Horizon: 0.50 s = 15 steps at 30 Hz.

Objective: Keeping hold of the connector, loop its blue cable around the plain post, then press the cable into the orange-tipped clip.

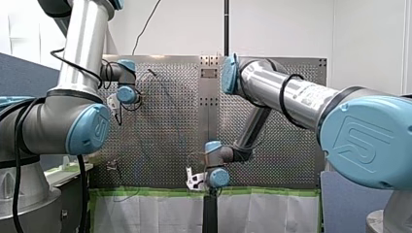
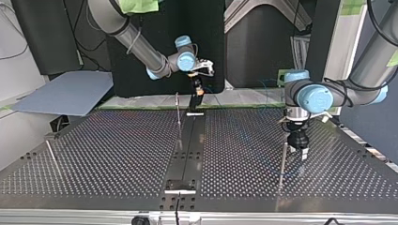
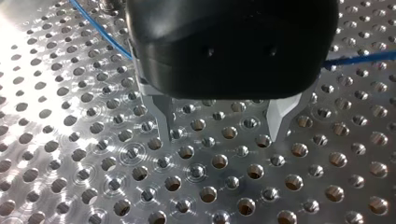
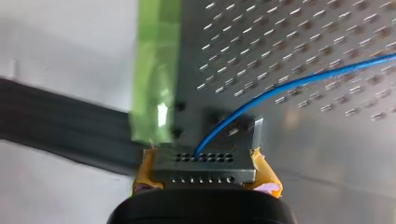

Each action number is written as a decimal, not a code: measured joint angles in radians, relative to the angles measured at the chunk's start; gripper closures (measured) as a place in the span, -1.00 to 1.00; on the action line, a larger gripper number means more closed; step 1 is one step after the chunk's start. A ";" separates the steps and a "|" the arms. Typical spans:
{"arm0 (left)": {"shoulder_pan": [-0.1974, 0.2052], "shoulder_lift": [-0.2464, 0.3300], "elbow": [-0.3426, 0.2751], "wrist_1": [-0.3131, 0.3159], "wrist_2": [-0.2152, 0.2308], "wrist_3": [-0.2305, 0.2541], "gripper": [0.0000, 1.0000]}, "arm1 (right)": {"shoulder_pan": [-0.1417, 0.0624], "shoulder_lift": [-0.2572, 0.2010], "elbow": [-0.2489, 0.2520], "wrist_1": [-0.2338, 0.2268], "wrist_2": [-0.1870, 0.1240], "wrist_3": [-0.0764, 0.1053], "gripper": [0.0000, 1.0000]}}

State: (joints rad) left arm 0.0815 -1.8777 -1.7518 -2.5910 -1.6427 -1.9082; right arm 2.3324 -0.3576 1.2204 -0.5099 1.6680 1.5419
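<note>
In the right wrist view my right gripper (image 4: pixel 204 161) is shut on a grey multi-hole connector (image 4: pixel 205 171), held between its yellow pads (image 4: pixel 264 171). A thin blue cable (image 4: pixel 289 85) runs from the connector out over the perforated table. In the top view this gripper (image 2: pixel 196 93) hangs above the table's far edge, beside a thin upright post (image 2: pixel 178 112). My left gripper (image 3: pixel 222 133) stands open just above the plate, its metal fingers (image 3: pixel 280 119) empty. The blue cable (image 3: pixel 95 25) passes behind it. In the top view the left gripper (image 2: pixel 298 149) is next to another thin post (image 2: pixel 283 161).
Green tape (image 4: pixel 156 93) lines the table's edge by the right gripper. A dark rail (image 2: pixel 185 150) runs down the table's middle to a small bracket (image 2: pixel 179 186). A third thin post (image 2: pixel 51 154) leans at the top view's left, near a grey-blue board (image 2: pixel 65 93).
</note>
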 joint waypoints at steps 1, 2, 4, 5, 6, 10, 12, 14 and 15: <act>0.000 0.000 0.000 0.000 0.000 0.000 -0.98 | -0.002 0.011 0.000 -0.004 0.011 0.001 1.00; 0.000 0.000 0.000 0.000 0.000 0.000 -0.98 | -0.003 0.018 0.000 -0.007 0.019 0.002 1.00; 0.000 0.000 0.000 -0.001 -0.001 0.000 -0.98 | -0.007 0.037 0.000 -0.013 0.037 0.004 1.00; 0.000 0.000 0.000 -0.001 -0.001 0.000 -0.98 | -0.008 0.045 0.001 -0.015 0.044 0.004 1.00; 0.000 0.000 0.000 -0.001 -0.001 0.000 -0.98 | -0.010 0.052 0.001 -0.017 0.051 0.005 1.00; 0.001 0.000 0.000 -0.001 -0.001 0.001 -0.98 | -0.019 0.091 0.005 -0.031 0.073 0.009 1.00; 0.001 0.000 0.000 -0.002 -0.001 0.002 -0.98 | -0.023 0.106 0.011 -0.039 0.081 0.013 1.00; 0.001 0.000 0.000 -0.002 -0.001 0.002 -0.98 | -0.028 0.120 0.020 -0.049 0.090 0.018 1.00; 0.001 0.000 0.000 -0.002 -0.001 0.002 -0.98 | -0.031 0.123 0.026 -0.054 0.093 0.020 1.00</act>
State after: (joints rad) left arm 0.0825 -1.8773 -1.7519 -2.5928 -1.6436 -1.9057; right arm 2.3013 -0.2342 1.2462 -0.5642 1.7615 1.5622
